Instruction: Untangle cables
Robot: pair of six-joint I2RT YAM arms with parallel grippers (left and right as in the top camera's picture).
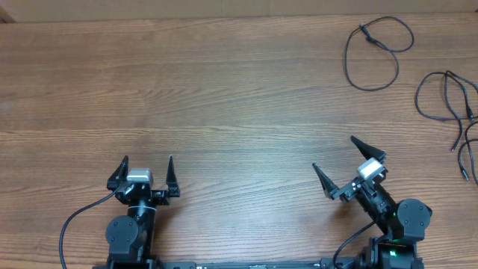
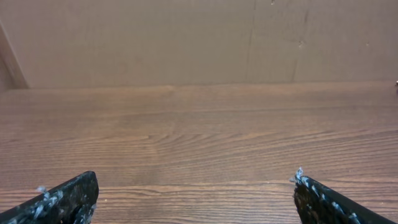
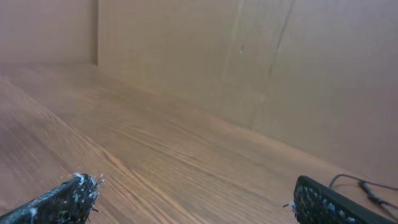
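Observation:
Thin black cables lie at the far right of the wooden table. One cable [image 1: 377, 52] forms a loose loop with a small plug near the back edge. Another cable [image 1: 448, 97] loops beside it at the right border, and more cord ends [image 1: 464, 153] trail below it. My left gripper [image 1: 147, 166] is raised at the front left, open and empty, its fingers [image 2: 65, 198] wide apart. My right gripper [image 1: 334, 157] stands open and empty at the front right, well short of the cables. A bit of cable [image 3: 364, 185] shows past its right finger [image 3: 329, 205].
A brown cardboard wall [image 2: 199, 40] stands along the table's far edge. Thicker black wires [image 1: 78, 217] run from the arm bases at the near edge.

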